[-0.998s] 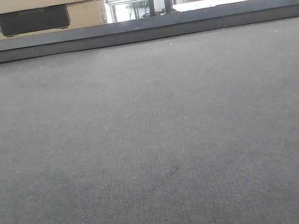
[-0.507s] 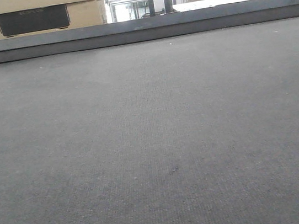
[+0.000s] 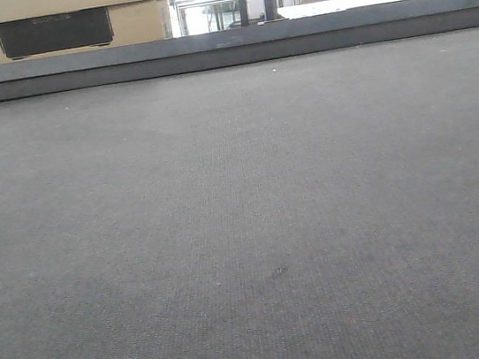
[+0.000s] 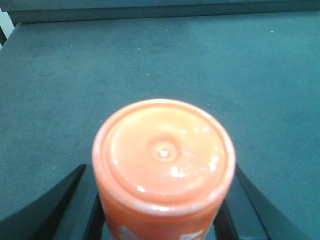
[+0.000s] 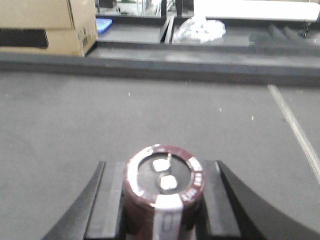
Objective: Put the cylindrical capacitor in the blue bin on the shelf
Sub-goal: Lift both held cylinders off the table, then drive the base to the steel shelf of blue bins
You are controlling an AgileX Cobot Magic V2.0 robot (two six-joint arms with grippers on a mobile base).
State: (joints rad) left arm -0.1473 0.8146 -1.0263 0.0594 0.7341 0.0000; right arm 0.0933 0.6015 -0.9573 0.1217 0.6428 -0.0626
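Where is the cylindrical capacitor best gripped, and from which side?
Grip the cylindrical capacitor by its round side wall, coming in level from the side, with the pads on opposite sides, as the right hand holds it now. It is upright, and its flat top carries two terminals, better left free.

We see only the front ends of both grippers. The left gripper shows two matte black fingers, wedge-shaped, broad at the base and narrowing to blunt tips, with thin black pads just inside them. The right gripper has like fingers, glossy black and smoothly curved along the outer edge, each faced inside with a flat, dark grey rectangular pad.
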